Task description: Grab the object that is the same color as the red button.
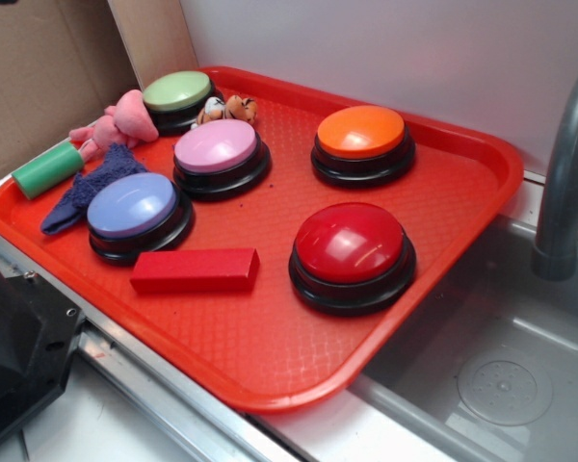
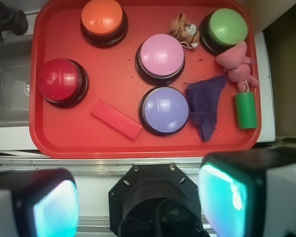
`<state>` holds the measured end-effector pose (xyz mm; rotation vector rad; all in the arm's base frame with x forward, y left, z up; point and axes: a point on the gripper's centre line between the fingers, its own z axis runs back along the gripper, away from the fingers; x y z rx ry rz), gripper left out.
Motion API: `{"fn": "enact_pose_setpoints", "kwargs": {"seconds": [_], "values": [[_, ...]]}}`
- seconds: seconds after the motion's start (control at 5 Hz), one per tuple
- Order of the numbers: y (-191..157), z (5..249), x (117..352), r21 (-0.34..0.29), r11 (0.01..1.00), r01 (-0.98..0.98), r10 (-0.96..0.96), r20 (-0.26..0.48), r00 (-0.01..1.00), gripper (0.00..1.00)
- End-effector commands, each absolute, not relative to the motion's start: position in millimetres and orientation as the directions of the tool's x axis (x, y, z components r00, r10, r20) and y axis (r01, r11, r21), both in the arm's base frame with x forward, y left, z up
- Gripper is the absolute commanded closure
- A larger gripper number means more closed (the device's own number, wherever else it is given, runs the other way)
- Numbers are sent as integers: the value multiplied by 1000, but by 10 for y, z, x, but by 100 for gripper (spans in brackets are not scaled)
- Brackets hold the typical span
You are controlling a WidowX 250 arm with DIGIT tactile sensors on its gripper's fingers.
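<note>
Tray (image 1: 462, 144) of red plastic with a waffle texture sits on a pale table (image 2: 269, 74), its right end in the exterior view hanging over a grey sink (image 1: 501, 375) with a round drain and a grey faucet (image 1: 568, 164). Brown cardboard (image 1: 39, 77) stands behind the tray on the left and a white wall (image 1: 385, 48) behind the rest.

In the exterior view, left to right: a green cylinder (image 1: 46, 169) at the tray's edge, a pink plush toy (image 1: 116, 123), a purple cloth (image 1: 91, 183), a lavender button (image 1: 133, 207), the red block (image 1: 195, 270) lying flat, a green button (image 1: 177, 93), a pink button (image 1: 217, 149), a small tiger toy (image 1: 226, 109), the red button (image 1: 352, 245) and an orange button (image 1: 361, 135). That makes 5 buttons.

Only the wrist view looks straight down and shows the fingers (image 2: 138, 202), spread wide with nothing between them, blurred at the bottom corners; the exterior view shows only a dark shape at lower left, probably the arm's base. From above, the block (image 2: 116, 119) lies diagonally between the red button (image 2: 61, 81) and the lavender button (image 2: 164, 109), near the tray's front edge. It is well apart from the fingers, beyond them and roughly between the 2 pads.
</note>
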<state>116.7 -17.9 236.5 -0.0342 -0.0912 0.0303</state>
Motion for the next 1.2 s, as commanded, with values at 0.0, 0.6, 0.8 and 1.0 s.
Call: {"fn": "enact_pose_setpoints", "kwargs": {"seconds": [0.0, 0.6, 0.8, 1.0], "values": [[-179, 2365, 1167, -35, 999, -29, 32, 91, 995, 0], [-467, 1960, 1555, -7, 899, 439, -432, 167, 887, 0], [-565, 1722, 1660, 11, 824, 566, -560, 170, 811, 0], [-609, 1491, 1713, 57, 768, 638, -639, 133, 757, 0]]}}
